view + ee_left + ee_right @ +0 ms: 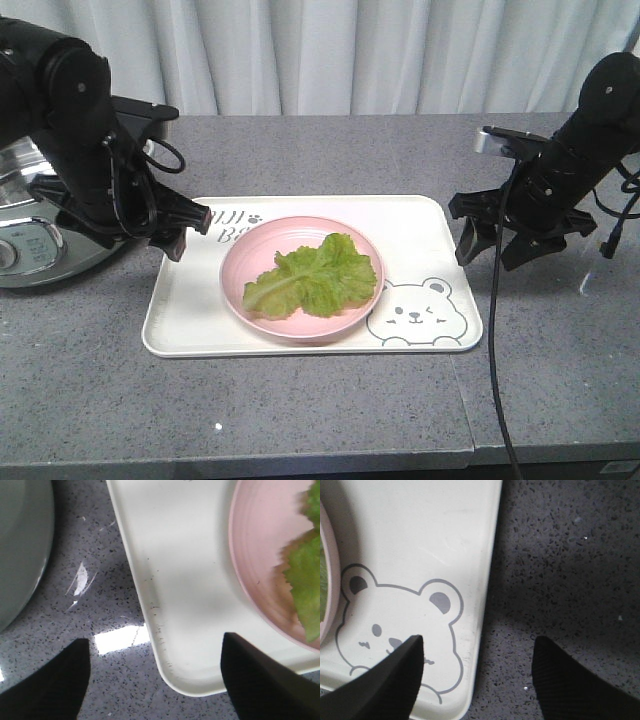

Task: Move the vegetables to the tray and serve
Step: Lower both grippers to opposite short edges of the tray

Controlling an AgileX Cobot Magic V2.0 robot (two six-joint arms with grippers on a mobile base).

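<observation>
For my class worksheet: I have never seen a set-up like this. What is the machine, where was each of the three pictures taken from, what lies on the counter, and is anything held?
This is a robot with two black arms, each ending in a two-fingered gripper. One picture views the grey speckled counter from the front; the other two come from cameras on the wrists, looking down. On the counter lies a cream-white rectangular plastic tray, bearing a round pink plate of crinkled green lettuce leaves. A silver cooker stands beside it. The left gripper and right gripper are open, holding nothing.
</observation>
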